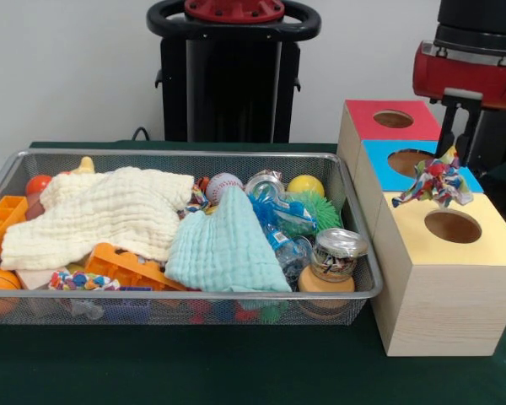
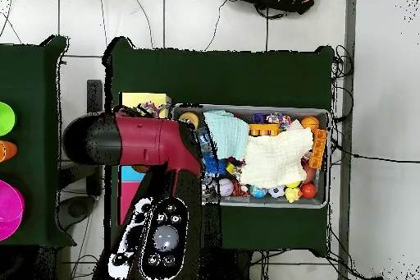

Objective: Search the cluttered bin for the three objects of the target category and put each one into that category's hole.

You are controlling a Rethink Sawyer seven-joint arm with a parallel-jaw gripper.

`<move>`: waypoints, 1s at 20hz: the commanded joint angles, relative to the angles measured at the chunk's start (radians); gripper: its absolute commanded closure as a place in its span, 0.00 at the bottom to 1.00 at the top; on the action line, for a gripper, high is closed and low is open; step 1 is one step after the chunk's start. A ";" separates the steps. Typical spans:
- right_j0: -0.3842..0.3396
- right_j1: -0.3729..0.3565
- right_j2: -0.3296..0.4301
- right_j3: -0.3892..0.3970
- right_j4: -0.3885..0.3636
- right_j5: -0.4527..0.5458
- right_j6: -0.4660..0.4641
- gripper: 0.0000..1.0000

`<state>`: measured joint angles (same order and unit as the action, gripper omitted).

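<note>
green table cover (image 1: 194, 371), white wall (image 1: 67, 67)

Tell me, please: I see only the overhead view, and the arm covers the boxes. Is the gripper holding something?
Observer: Yes. The front view shows the gripper holding a multicoloured knotted toy.
Operator: Over which hole does it hang?
Observer: Over the yellow box's hole. It hangs above the yellow box.
Operator: Which box is hidden under the arm?
Observer: A red box, behind the blue one. Its hole is uncovered.
</note>
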<state>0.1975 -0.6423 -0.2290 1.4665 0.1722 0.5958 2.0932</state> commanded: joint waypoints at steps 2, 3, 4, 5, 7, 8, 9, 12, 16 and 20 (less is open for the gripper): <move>-0.008 0.056 0.014 0.068 0.037 -0.044 0.238 1.00; -0.005 0.061 0.011 0.064 0.036 -0.048 0.240 1.00; -0.001 0.067 0.007 0.061 0.035 -0.056 0.246 1.00; 0.004 0.072 0.002 0.059 0.035 -0.064 0.253 1.00; 0.011 0.078 -0.003 0.059 0.036 -0.078 0.260 1.00; 0.012 0.080 -0.004 0.058 0.037 -0.082 0.259 1.00; 0.013 0.082 -0.005 0.059 0.038 -0.088 0.259 1.00; 0.024 0.089 -0.013 0.061 0.043 -0.108 0.268 1.00; 0.046 0.108 -0.033 0.054 0.054 -0.131 0.284 1.00; 0.067 0.122 -0.051 0.052 0.069 -0.145 0.294 1.00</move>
<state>0.2570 -0.5744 -0.2865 1.4662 0.2000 0.5004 2.0938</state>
